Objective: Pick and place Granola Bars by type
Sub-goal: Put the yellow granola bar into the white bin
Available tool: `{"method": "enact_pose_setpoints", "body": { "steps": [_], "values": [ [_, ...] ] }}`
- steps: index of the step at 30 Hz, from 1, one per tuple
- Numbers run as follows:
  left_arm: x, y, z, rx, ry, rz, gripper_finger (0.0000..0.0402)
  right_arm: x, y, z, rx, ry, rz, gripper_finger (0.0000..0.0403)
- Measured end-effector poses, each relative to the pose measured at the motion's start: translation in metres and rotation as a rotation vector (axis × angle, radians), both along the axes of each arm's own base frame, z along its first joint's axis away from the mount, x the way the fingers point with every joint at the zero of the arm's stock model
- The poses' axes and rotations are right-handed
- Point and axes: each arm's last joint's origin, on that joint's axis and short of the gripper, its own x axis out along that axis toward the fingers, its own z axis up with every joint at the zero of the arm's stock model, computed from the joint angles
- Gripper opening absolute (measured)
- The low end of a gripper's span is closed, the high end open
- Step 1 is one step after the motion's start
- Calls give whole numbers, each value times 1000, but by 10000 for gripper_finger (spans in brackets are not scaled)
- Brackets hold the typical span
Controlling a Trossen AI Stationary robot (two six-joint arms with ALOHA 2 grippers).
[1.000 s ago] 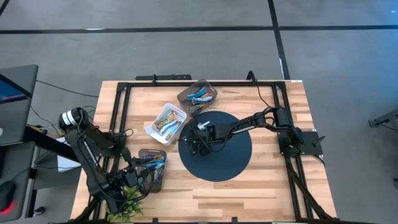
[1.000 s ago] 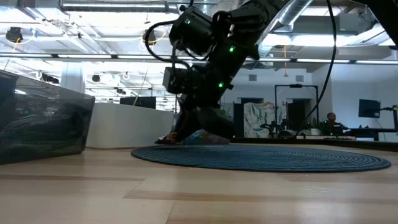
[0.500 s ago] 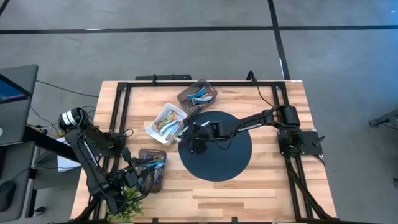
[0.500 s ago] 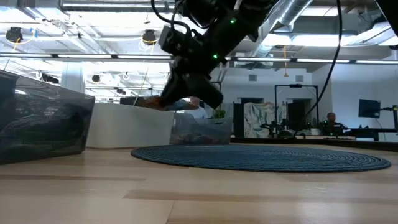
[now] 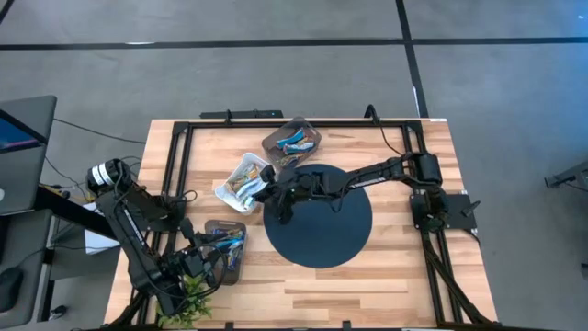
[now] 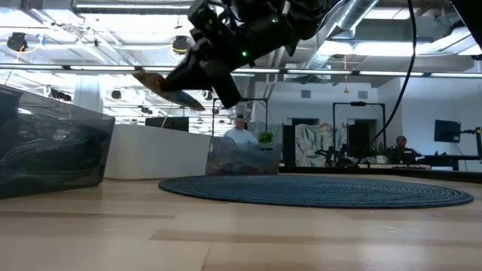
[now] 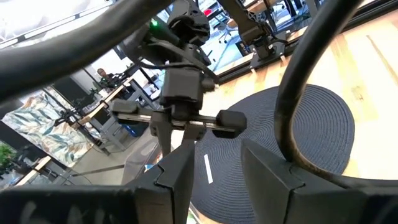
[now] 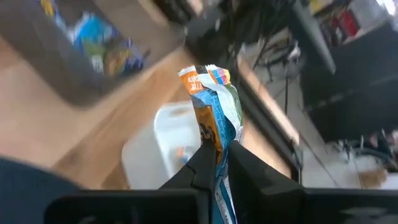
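The right claw (image 5: 266, 190) is clamped on an orange granola bar (image 8: 214, 118), which sticks out past its fingertips, held above the white tray (image 5: 241, 180).

This is a robotics lab or testing workshop set in a large open hall. A wooden table (image 5: 367, 267) with a black metal frame (image 5: 180, 165) bolted around its edge stands on a grey floor crossed by dark lines (image 5: 404, 37). Cables (image 5: 78, 188) trail off the table's side toward a dark monitor (image 5: 20, 152). Across the table top, the room shows exposed ceiling ducts (image 6: 135, 7) and strip lights (image 6: 422, 73), more desks with screens (image 6: 446, 130), a standing frame (image 6: 352, 124), and two people (image 6: 241, 134) farther back. A round dark mat (image 6: 324, 190) lies on the table.
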Motion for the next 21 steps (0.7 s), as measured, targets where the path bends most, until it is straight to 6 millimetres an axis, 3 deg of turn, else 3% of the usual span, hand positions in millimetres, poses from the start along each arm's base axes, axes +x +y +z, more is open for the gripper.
{"method": "enact_pose_setpoints", "body": {
  "steps": [11,21],
  "values": [
    [0,0,0,6,2,0,125,4,-34,11,108,-121,48,33],
    [0,1,1,38,-12,-6,125,2,-59,16,270,-167,83,17]
  ]
}}
